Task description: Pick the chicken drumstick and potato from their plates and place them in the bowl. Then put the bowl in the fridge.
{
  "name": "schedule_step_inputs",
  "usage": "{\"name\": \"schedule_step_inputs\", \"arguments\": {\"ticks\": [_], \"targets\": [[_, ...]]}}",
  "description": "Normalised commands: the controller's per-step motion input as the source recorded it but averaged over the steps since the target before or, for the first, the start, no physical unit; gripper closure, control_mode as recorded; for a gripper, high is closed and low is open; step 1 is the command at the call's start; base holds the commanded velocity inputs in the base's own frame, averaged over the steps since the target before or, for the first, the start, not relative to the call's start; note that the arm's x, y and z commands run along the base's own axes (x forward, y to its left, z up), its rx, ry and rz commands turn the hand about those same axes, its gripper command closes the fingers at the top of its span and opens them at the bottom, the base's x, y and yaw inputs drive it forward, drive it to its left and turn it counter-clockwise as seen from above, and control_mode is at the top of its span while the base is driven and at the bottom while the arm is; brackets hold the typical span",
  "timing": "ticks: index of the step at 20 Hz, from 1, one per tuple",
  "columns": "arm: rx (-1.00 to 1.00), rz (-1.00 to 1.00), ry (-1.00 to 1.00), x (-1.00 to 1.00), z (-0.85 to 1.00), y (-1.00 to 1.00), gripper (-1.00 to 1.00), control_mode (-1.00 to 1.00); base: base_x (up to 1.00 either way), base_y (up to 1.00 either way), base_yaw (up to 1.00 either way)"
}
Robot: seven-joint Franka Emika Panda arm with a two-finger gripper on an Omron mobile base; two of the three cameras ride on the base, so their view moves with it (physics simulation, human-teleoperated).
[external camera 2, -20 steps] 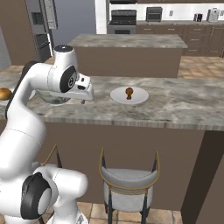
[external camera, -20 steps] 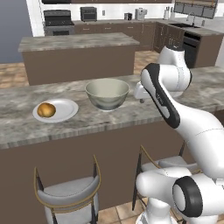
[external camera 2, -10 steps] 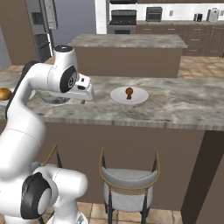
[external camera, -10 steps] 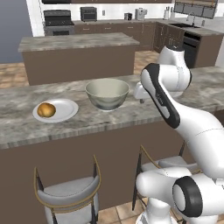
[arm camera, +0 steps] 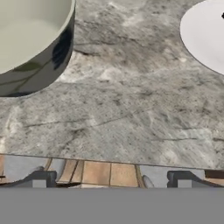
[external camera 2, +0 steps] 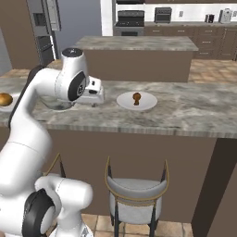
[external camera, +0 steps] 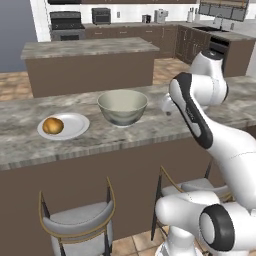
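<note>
Only my arm shifted in the last sec: claw stayed spread, empty, betw deep cream bowl & dark brown drumstick; 0 of 2 foods moved.

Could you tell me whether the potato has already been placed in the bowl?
No, the potato lies on its white plate in the left base view, beside the empty bowl.

I'm getting even, soft, fairly bright light across the kitchen, with no single lamp I can pick out. Shadows are faint: a soft dark patch under the bowl on the counter, darker shade beneath the counter overhang. No glare anywhere. The base views are a little soft and coarse; far cabinets look smeared. My hand view is sharper, stone veining clear, with no bending at the edges.
</note>
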Motion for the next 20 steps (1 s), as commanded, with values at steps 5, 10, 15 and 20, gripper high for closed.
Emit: {"name": "schedule_step_inputs", "arguments": {"ticks": [5, 10, 15, 20], "targets": [[-0.12, 0.11, -0.14, 0.02, 0.12, -0.44, -1.0, -1.0, 0.0, 0.0, 0.0], [-0.17, 0.04, -0.01, 0.23, 0.05, -0.46, -1.0, -1.0, 0.0, 0.0, 0.0], [-0.14, -0.02, 0.15, 0.57, 0.04, -0.28, -1.0, -1.0, 0.0, 0.0, 0.0], [-0.02, -0.06, 0.27, 0.64, 0.01, -0.19, -1.0, -1.0, 0.0, 0.0, 0.0]]}}
